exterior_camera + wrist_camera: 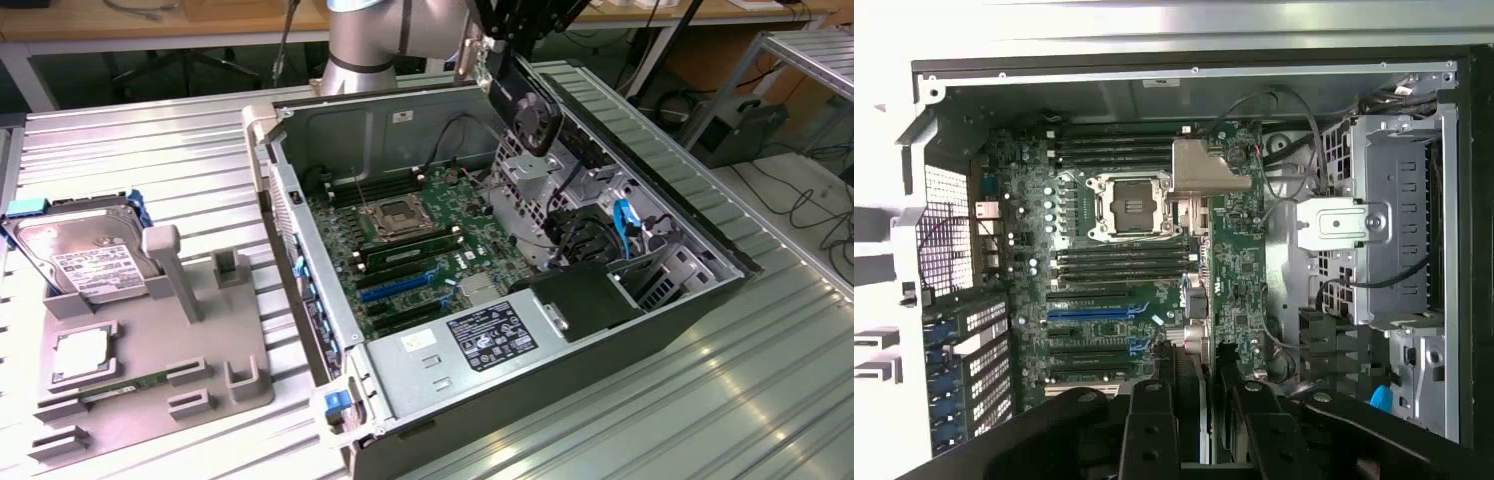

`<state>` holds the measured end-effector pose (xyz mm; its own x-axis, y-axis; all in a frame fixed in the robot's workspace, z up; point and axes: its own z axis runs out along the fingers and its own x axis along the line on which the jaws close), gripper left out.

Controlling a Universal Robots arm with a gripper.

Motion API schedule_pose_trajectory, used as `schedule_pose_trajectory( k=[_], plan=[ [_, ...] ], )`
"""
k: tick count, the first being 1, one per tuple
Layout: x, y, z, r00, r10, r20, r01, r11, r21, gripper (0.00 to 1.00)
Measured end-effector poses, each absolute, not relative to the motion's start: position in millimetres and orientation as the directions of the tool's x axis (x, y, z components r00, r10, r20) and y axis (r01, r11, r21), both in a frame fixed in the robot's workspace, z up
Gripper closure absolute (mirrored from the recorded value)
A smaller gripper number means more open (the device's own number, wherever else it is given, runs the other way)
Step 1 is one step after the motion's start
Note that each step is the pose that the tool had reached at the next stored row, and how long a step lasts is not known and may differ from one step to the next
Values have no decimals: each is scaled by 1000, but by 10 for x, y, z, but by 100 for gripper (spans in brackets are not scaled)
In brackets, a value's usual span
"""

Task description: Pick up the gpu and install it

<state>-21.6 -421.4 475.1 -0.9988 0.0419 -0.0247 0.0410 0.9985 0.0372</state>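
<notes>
the gripper (518,45) hangs over the open computer case (694,290), jaws clamped on the gpu (527,108). the card stands on edge between them, likely so its connector edge faces the motherboard (454,190) beneath the jaws. it is above the case, not seated. the blue expansion slots (1094,312) lie below and off to one side of the jaws, and the card's edge looks crosswise to them. the hard drive (80,255) rests well away from the jaws on its grey fixture (160,370).
</notes>
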Motion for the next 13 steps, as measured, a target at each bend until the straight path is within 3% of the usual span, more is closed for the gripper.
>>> schedule_pose_trajectory(
  k=[13],
  plan=[
    [-208, -4213, 4124, -999, 22, -25, 21, 999, 37, 73]
  ],
)
